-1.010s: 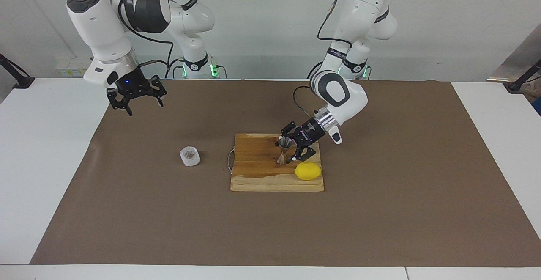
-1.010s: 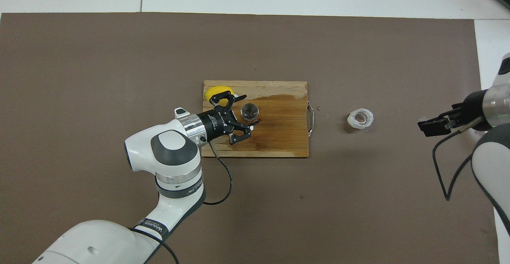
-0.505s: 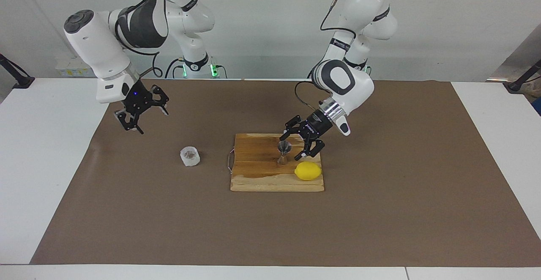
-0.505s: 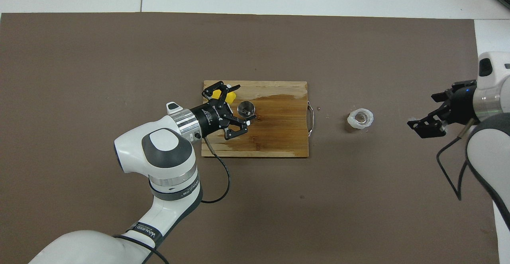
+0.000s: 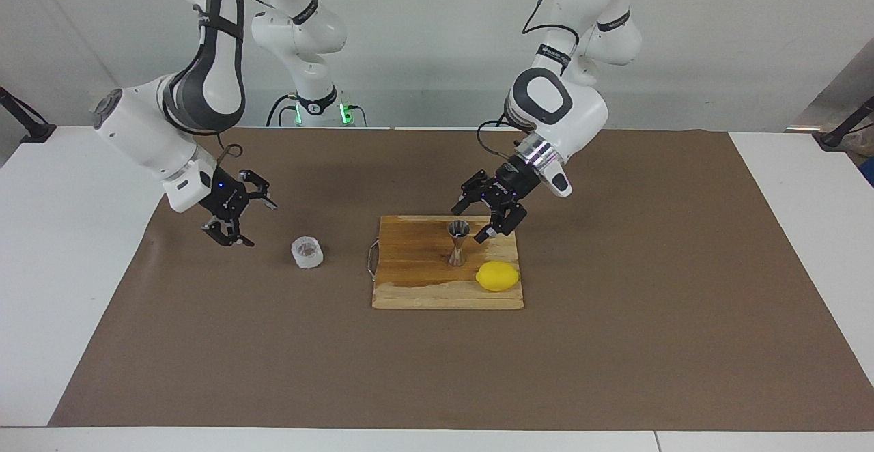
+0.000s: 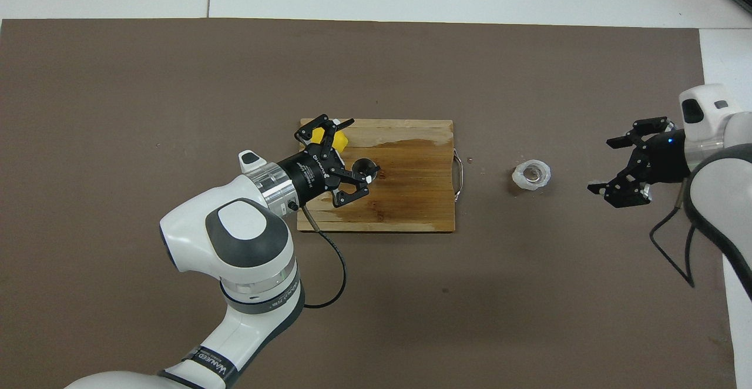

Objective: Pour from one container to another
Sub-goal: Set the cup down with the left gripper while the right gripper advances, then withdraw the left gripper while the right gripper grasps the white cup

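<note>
With both grippers standing open and empty, the right gripper (image 5: pixel 235 218) is nearing the cup (image 5: pixel 306 252) and should be closing squarely across its wall, while the left gripper (image 5: pixel 490 215) is hovering over the jigger (image 5: pixel 458 242).

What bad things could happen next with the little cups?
The jigger stands tall on a narrow base on the cutting board; the open left hand just above it might knock it over. The open right hand hangs beside the frosted cup and might bump it instead of grabbing it.
</note>
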